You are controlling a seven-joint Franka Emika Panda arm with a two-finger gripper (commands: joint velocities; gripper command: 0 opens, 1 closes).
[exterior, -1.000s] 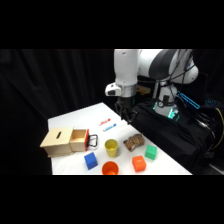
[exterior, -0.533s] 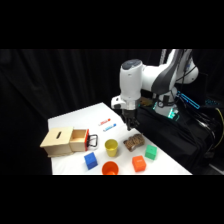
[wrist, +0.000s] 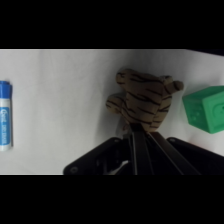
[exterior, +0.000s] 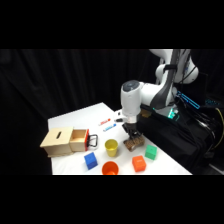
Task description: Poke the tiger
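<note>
Overhead, fingers pressed together on tiger, white table, black curtained room.

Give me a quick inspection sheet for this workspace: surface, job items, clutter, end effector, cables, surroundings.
Surface: white table, lit, no spills seen.
Job's things: tiger lying on the table beside the green block.
Clutter: tan wooden box, yellow cup, blue block, orange block, red-orange bowl, blue marker.
End effector: end effector shut, its tip at the tiger's edge.
Cables: black ones along the arm, a yellow one at the right edge.
Surroundings: black backdrop; dark equipment with a teal light beside the arm's base.
</note>
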